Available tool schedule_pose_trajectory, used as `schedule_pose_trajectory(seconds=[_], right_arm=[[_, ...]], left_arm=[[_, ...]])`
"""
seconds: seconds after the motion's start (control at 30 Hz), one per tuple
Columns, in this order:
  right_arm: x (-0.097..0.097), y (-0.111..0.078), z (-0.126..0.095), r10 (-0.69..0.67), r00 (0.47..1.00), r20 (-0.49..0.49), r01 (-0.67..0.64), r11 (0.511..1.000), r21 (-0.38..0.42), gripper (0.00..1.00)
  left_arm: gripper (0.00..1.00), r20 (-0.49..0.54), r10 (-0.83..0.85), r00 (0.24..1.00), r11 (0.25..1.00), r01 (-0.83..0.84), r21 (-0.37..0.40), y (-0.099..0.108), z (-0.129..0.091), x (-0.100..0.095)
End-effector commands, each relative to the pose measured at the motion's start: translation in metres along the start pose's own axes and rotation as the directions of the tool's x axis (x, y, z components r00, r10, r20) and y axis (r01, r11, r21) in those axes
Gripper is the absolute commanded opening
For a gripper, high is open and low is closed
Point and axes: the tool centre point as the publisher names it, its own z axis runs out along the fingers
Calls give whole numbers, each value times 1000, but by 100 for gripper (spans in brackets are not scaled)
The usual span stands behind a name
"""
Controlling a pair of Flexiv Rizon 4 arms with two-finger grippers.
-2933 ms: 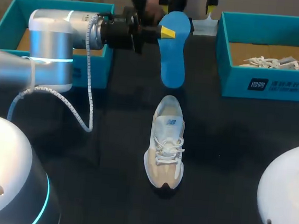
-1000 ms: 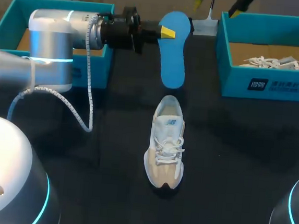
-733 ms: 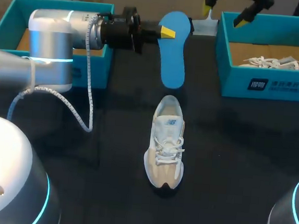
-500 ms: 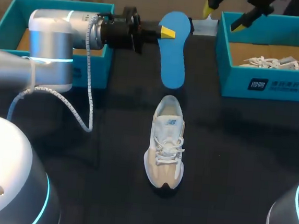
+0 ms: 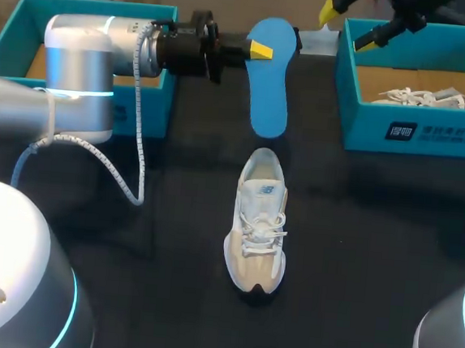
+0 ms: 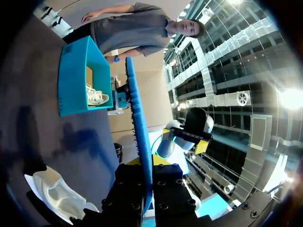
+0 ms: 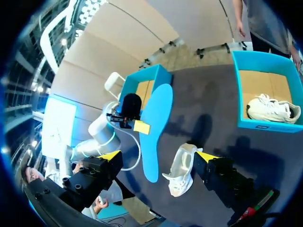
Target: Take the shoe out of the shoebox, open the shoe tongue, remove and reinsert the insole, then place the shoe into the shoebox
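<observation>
A blue insole [image 5: 270, 80] hangs heel-down above the table's far middle, with my left gripper [image 5: 258, 50] shut on its toe end. In the left wrist view the insole [image 6: 140, 118] runs edge-on out from between that gripper's fingers [image 6: 147, 166]. The white and beige shoe [image 5: 258, 221] lies on the dark table just in front of the insole, toe towards me. My right gripper [image 5: 348, 23] hovers open and empty at the far edge, by the right shoebox's left corner. From the right wrist view, its yellow tips [image 7: 158, 156] stand wide apart above the insole [image 7: 154, 127] and the shoe [image 7: 182, 168].
A teal shoebox [image 5: 464, 133] at the far right holds another white shoe [image 5: 435, 98]. A second teal shoebox [image 5: 9, 32] stands at the far left, behind my left arm, whose cable [image 5: 132, 157] loops down towards the table.
My right gripper has moved down and right towards the right shoebox. The left arm, insole and shoe have stayed put.
</observation>
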Motion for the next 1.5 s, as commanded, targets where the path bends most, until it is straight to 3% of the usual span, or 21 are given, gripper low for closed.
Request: schedule_pose_trajectory(seconds=[0.03, 0.23, 0.27, 0.4, 0.67, 0.93, 1.5], right_arm=[[-18, -5, 9, -7, 992, -128, 5, 1000, -19, 100], [-32, -8, 15, -1, 984, -176, -2, 1000, -16, 100], [-35, -10, 15, 5, 974, -228, -18, 999, -52, 100], [-41, -11, 17, 20, 974, -227, -30, 999, -43, 100], [-45, -14, 25, 40, 920, -390, -70, 996, -63, 100], [-49, -15, 32, 94, 869, -485, -135, 990, -51, 100], [-50, -14, 32, 103, 876, -471, -143, 988, -51, 100]], left_arm=[[0, 2, 0, 1000, 1000, 0, 2, 1, 0, 1], [0, 2, 0, 1000, 1000, 0, 2, 1, 0, 1], [0, 2, 0, 1000, 1000, 0, 2, 1, 0, 1], [0, 2, 0, 1000, 1000, 0, 2, 1, 0, 1], [0, 2, 0, 1000, 1000, 0, 2, 1, 0, 1], [0, 2, 0, 1000, 1000, 0, 2, 1, 0, 1], [0, 2, 0, 1000, 1000, 0, 2, 1, 0, 1]])
